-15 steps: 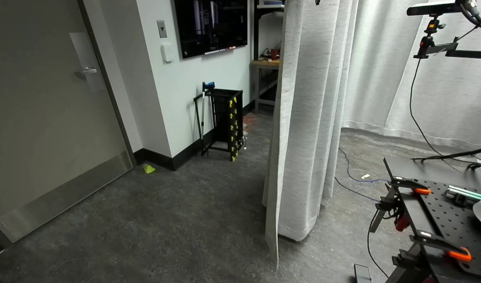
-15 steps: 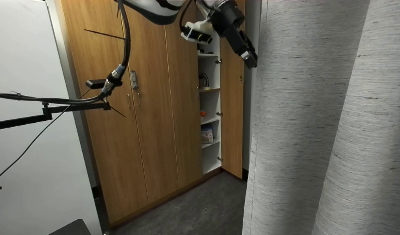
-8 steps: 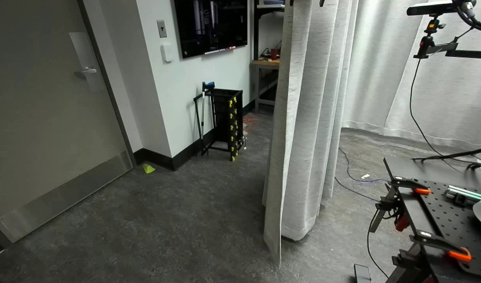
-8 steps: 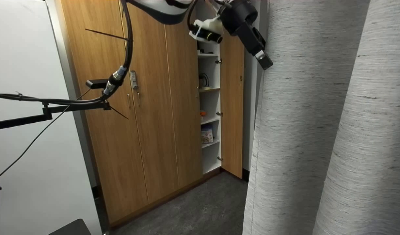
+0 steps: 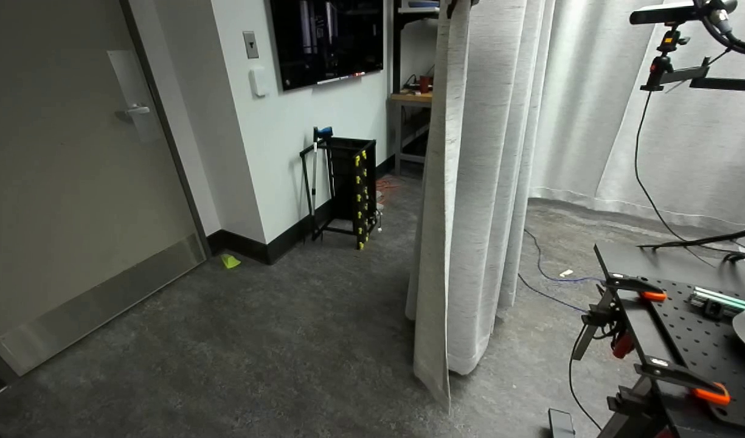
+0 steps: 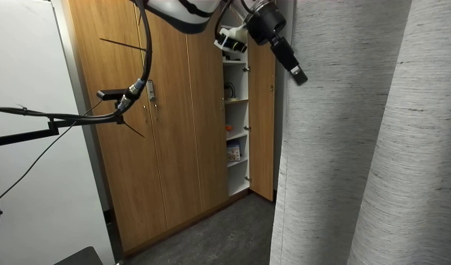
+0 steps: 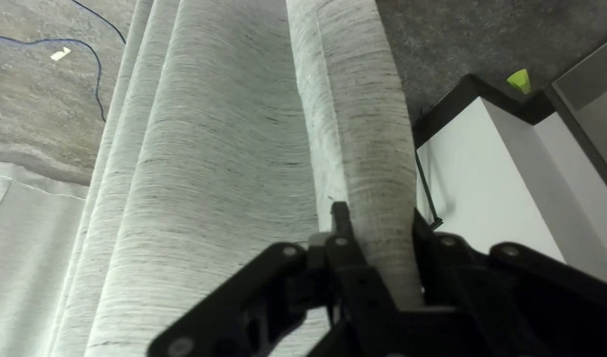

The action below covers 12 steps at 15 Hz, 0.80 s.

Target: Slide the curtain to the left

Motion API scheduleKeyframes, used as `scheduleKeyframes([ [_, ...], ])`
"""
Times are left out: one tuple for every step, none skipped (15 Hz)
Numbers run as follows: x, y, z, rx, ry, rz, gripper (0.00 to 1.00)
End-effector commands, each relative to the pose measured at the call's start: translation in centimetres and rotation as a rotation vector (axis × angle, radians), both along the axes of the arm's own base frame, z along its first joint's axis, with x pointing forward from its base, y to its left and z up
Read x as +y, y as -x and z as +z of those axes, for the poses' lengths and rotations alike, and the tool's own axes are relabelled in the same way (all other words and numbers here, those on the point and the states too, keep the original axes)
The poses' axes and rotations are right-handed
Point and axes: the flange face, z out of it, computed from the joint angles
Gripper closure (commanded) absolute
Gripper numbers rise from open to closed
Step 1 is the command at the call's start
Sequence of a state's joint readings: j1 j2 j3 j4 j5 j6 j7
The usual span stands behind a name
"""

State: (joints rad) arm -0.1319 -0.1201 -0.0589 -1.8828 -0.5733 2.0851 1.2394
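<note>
A light grey curtain (image 5: 485, 182) hangs in loose folds from above in both exterior views. In an exterior view, my black gripper (image 6: 299, 76) points down and reaches its front edge. Only the fingertips (image 5: 451, 8) show at the top of an exterior view, close together with gathered cloth between. In the wrist view, a folded strip along the free edge of the curtain (image 7: 372, 139) runs between the fingers (image 7: 341, 218) and fills the narrowed gap. Cloth seems to touch both sides. The broad folds lie to the left of the jaws in that view.
Behind the arm stands a wooden cabinet (image 6: 166, 129) with one door open. A dark table (image 5: 700, 340) with orange clamps is close to the curtain. Cables (image 5: 548, 274) cross the floor, and a black rack (image 5: 348, 182) leans by the wall.
The fingers have come together around the curtain's edge. Compared with a second ago, the arm is further right in an exterior view, and the curtain's lower corner has swung a little right.
</note>
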Motion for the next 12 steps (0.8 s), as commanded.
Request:
scheduleKeyframes([
  [3.6, -1.4, -0.8, 0.018, -0.033, 0.146, 0.99],
  [5.3, -1.9, -1.4, 0.034, -0.048, 0.202, 1.0],
  [6.9, -2.4, -2.0, 0.051, -0.06, 0.259, 1.0],
  [8.4, -2.8, -2.3, 0.064, -0.067, 0.312, 1.0],
  [9.8, -3.2, -2.4, 0.073, -0.069, 0.368, 0.99],
  [11.1, -3.6, -2.3, 0.079, -0.07, 0.423, 0.99],
  [12.1, -3.8, -2.1, 0.085, -0.068, 0.476, 0.99],
  [13.2, -4.1, -2.0, 0.092, -0.066, 0.529, 0.99],
  [14.0, -4.3, -1.8, 0.101, -0.065, 0.58, 0.99],
  [14.9, -4.5, -1.8, 0.111, -0.067, 0.628, 0.99],
  [15.7, -4.6, -1.7, 0.123, -0.069, 0.673, 0.99],
  [16.7, -4.9, -1.8, 0.135, -0.07, 0.719, 0.99],
])
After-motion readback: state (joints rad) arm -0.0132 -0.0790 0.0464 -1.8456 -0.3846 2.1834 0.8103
